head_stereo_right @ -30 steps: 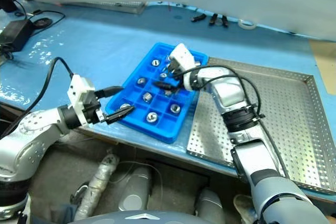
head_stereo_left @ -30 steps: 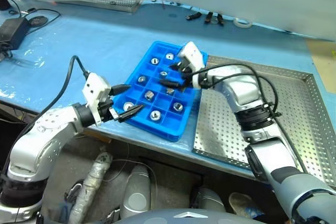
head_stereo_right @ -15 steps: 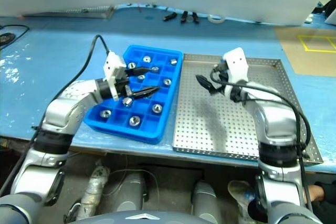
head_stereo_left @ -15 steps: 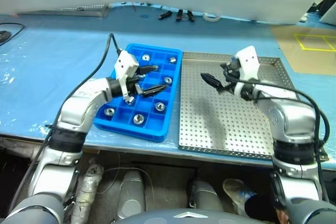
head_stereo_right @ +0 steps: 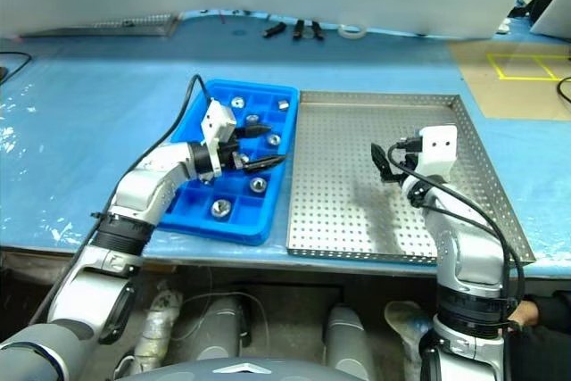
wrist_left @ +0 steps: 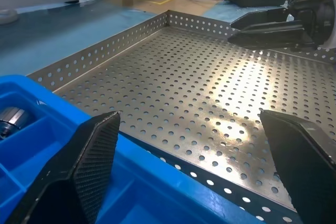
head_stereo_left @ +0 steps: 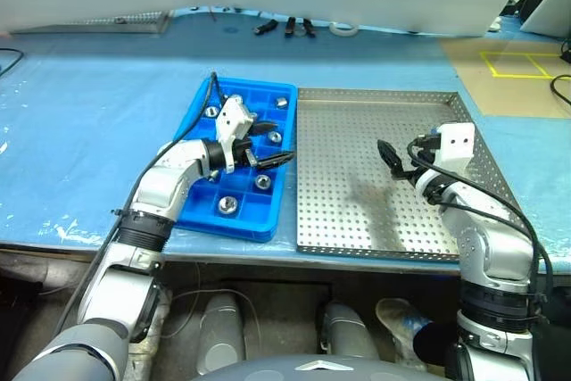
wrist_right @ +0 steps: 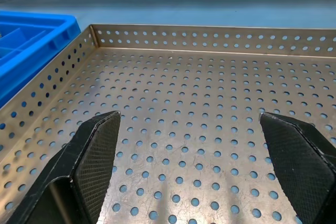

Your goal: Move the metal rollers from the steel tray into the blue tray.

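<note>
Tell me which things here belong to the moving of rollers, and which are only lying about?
Belong to the job:
- metal rollers, sitting in the blue tray
- steel tray, no rollers seen on it
- left gripper and right gripper, both open

Lying about:
- dark tools at the bench's far edge
- white ring beside them

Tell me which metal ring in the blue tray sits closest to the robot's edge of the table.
The ring in the blue tray's front row, alone in its compartment nearest the table edge; the other rings lie farther back.
</note>
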Controlling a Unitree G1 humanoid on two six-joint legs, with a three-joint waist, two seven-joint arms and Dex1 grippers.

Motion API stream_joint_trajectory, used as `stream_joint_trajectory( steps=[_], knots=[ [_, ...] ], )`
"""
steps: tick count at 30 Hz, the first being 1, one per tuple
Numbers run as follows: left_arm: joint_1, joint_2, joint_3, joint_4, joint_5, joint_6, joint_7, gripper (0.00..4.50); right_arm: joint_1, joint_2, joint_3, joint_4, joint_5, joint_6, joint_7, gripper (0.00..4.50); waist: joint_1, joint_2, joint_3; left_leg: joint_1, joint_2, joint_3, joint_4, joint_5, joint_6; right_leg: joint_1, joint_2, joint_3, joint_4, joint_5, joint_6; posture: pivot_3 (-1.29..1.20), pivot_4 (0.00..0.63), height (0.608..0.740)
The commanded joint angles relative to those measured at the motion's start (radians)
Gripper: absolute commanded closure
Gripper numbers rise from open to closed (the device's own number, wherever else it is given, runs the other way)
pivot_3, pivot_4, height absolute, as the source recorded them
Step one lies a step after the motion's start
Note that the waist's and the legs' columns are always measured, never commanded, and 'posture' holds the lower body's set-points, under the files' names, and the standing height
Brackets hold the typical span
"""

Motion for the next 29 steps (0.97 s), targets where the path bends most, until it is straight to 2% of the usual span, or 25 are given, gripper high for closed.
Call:
stream_joint_trajectory(
  steps=[1, 14, 18, 23, 29],
  knots=[
    [-0.001, 0.013, 0.047, -0.051, -0.006, -0.02, 0.02, 0.0, 0.018, 0.006, 0.032, -0.007, -0.022, -0.105, -0.008, 0.04, 0.0, 0.0, 0.0, 0.0, 0.0, 0.0, 0.0, 0.0, 0.0, 0.0, 0.0, 0.0, 0.0, 0.0, 0.0, -0.09, 0.15, 0.74],
    [0.044, 0.026, 0.119, -0.086, -0.003, -0.041, 0.084, 0.0, 0.027, -0.011, 0.018, 0.037, 0.022, -0.197, 0.019, 0.04, 0.002, 0.0, 0.0, 0.0, 0.0, 0.0, 0.002, -0.003, 0.005, 0.001, 0.0, 0.0, 0.0, 0.0, 0.0, -0.06, 0.15, 0.74],
    [0.054, 0.023, 0.108, -0.108, -0.02, -0.02, 0.074, 0.0, 0.038, -0.012, 0.027, 0.035, 0.031, -0.202, 0.032, 0.04, 0.002, 0.0, 0.0, 0.0, 0.0, 0.0, 0.002, -0.003, 0.005, 0.001, 0.0, 0.0, 0.0, 0.0, 0.0, -0.06, 0.15, 0.74],
    [0.071, 0.033, 0.087, -0.144, -0.035, 0.011, 0.034, 0.0, 0.063, -0.036, 0.043, -0.002, 0.093, -0.174, 0.111, 0.04, 0.002, 0.0, 0.0, -0.001, 0.0, 0.0, 0.002, -0.004, 0.006, 0.001, 0.0, 0.0, -0.001, 0.0, 0.0, -0.06, 0.15, 0.74],
    [0.1, 0.064, 0.068, -0.185, -0.048, 0.044, -0.028, 0.0, 0.094, -0.116, 0.036, -0.093, 0.268, -0.064, 0.259, 0.04, 0.003, 0.0, 0.0, 0.0, 0.001, 0.001, 0.002, -0.004, 0.006, 0.001, 0.0, 0.0, -0.001, 0.0, 0.0, -0.06, 0.15, 0.74]
  ],
)
